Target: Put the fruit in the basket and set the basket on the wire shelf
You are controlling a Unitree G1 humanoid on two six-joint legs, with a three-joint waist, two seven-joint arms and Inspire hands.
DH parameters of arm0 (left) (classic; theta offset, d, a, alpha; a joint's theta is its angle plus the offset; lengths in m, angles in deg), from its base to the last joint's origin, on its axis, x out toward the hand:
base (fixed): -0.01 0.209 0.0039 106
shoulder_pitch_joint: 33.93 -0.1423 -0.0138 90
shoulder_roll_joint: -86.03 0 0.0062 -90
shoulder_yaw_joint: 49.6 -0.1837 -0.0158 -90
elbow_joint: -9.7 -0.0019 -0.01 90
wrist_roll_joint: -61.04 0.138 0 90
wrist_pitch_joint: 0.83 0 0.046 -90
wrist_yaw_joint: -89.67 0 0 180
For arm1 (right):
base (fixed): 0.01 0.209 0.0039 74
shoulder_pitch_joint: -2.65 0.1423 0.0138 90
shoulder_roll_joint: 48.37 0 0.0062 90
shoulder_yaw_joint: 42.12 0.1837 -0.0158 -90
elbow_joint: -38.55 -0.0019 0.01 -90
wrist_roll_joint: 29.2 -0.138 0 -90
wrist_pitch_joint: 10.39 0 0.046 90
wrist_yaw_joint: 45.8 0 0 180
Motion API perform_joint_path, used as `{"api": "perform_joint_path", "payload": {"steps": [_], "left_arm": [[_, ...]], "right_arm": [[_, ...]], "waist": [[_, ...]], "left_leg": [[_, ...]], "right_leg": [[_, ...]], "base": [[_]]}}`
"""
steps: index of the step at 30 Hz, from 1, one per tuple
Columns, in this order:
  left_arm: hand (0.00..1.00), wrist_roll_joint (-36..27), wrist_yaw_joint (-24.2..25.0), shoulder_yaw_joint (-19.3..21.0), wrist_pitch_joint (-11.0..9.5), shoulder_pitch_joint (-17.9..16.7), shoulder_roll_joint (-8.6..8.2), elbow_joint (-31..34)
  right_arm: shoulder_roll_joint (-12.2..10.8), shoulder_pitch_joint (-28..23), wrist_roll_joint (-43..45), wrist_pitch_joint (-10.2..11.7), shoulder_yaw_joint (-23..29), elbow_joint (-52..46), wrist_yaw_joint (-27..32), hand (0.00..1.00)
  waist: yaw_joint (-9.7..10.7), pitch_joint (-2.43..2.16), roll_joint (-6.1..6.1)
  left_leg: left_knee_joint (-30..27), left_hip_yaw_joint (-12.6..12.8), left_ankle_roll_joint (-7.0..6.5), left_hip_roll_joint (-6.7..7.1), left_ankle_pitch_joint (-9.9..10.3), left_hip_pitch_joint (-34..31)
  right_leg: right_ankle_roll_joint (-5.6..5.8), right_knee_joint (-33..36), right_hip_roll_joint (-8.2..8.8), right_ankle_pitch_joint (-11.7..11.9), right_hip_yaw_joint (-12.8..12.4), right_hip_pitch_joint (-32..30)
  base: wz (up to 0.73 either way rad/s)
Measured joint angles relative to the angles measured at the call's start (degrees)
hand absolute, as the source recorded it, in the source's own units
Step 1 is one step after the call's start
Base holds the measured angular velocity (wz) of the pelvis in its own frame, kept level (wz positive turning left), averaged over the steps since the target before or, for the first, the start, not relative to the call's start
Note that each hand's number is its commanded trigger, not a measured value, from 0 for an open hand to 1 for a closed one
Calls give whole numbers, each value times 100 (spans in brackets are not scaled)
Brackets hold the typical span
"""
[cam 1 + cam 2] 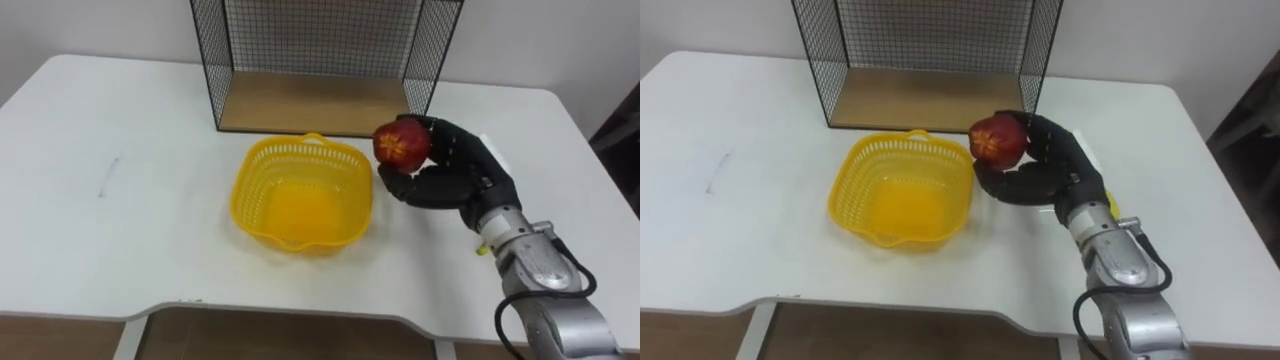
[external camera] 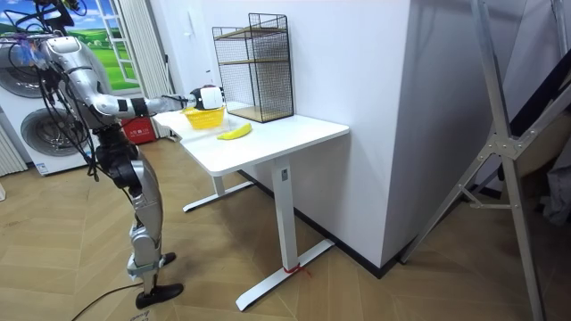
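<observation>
Right hand (image 1: 452, 176): right of centre, fingers curled round red apple (image 1: 401, 143), just beside basket rim.
Basket (image 1: 252, 195): yellow, centre, on tabletop (image 1: 120, 230).
Shelf (image 1: 310, 103): top centre.

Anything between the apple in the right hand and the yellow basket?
Nothing visible. The right hand holds the apple just beside the right rim of the basket, and the basket is empty.

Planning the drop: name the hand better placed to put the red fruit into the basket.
Right. The right hand is curled round the red fruit, right beside the rim of the yellow basket.
</observation>
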State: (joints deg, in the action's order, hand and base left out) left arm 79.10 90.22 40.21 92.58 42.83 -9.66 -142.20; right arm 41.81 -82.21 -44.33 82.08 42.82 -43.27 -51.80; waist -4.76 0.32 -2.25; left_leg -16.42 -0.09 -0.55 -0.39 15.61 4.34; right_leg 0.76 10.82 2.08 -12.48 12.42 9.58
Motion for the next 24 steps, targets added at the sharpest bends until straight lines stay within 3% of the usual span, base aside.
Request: {"api": "perform_joint_path", "payload": {"steps": [5,11,22,24], "left_arm": [[0,1,7,-2,0,-10,6,2],[0,6,28,-78,7,67,28,4],[0,1,35,-186,30,201,39,-5],[0,-1,35,-182,43,200,47,-5]], "right_arm": [[35,51,81,0,-11,-389,-42,100],[25,306,898,-6,-297,-502,-206,100],[17,346,1590,-19,-514,-687,-357,100],[19,346,1692,-116,-544,-687,-357,100]], "waist": [[-23,-7,-10],[-42,-19,-48],[-202,-3,-118],[-209,-4,-121]], "left_leg": [[-9,-23,1,-6,0,0],[-23,-24,1,-4,0,1],[-26,-85,1,8,0,-46],[-30,-90,1,9,-1,-61]], "right_leg": [[-8,-2,-7,6,29,17],[-8,7,-7,10,29,19],[-7,7,-4,10,79,5],[-7,7,-3,10,81,-9]], "base": [[2],[0],[2],[0]]}}
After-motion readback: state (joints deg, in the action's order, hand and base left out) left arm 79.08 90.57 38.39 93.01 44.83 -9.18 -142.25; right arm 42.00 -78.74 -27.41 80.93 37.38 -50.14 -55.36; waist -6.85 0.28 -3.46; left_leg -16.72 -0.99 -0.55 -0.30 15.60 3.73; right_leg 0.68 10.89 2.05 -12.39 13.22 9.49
